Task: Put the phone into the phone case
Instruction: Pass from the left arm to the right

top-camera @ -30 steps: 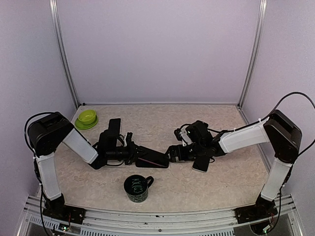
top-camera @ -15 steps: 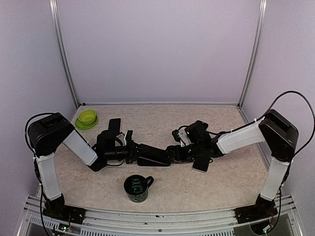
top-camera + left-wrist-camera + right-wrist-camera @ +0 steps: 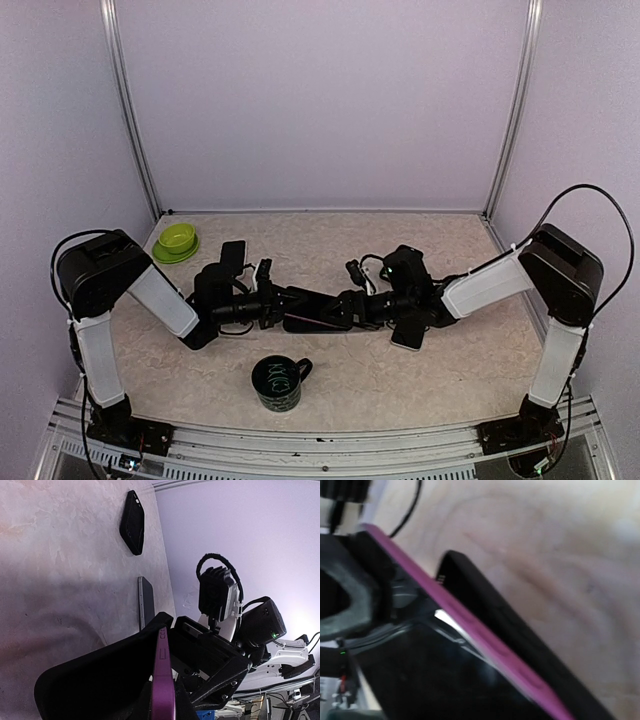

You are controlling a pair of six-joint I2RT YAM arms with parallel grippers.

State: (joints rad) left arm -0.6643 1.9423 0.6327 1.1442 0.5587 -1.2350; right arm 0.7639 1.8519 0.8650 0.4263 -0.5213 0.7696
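half done, i'd judge: left claw point(image 3: 274, 305) was clamped on the purple-edged phone point(image 3: 312, 320) between the arms, at an angle to the black case, seating unclear. right claw point(image 3: 352, 304) sat at its far end; couldn't tell open or gripping. final press-in not yet done.

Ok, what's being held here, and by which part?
The left gripper is shut on one end of the purple-edged phone; the right gripper, open, is at its other end.

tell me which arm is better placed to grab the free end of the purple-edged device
Right, likely: its open pincer sits at the free end of the purple-edged device, while the left pincer is shut on the other end.
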